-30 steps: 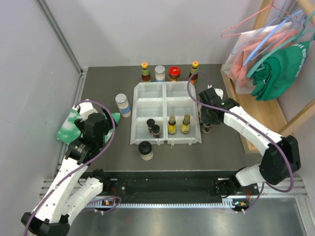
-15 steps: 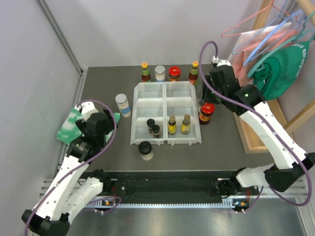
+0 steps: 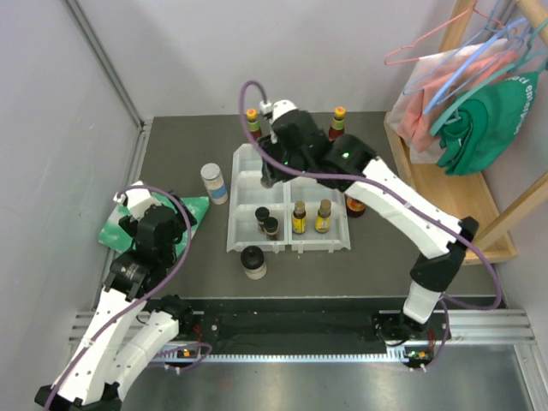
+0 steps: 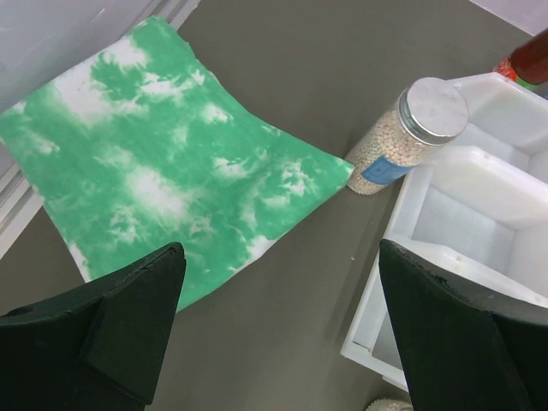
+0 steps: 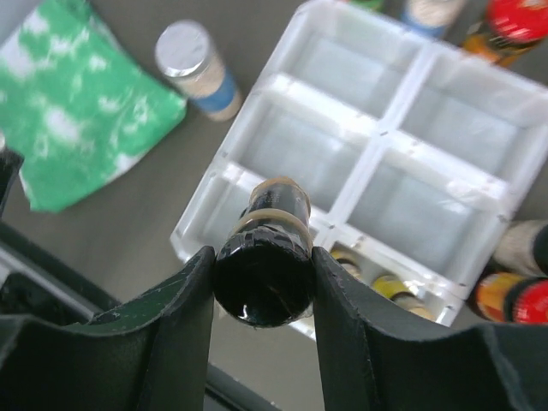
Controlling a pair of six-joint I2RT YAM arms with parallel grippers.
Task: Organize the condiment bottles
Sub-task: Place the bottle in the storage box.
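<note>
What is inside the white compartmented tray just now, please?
Two small dark jars near-left, two yellow-labelled bottles near-right. The other compartments look empty, though the held bottle covers part of one.

Table top (image 3: 180, 145): dark grey, matte, evenly lit, with soft shadows only. Back wall (image 3: 257, 51) and left wall (image 3: 51, 128): pale plain panels, with a slanting aluminium strip (image 3: 104, 60) at the corner. Right side: a light wooden rack (image 3: 475, 193) stands on the table. It carries plastic hangers (image 3: 479, 53) (pink and blue), a green garment (image 3: 492, 111) and a pink one (image 3: 419, 116). Near edge: metal frame (image 3: 300, 381).
</note>
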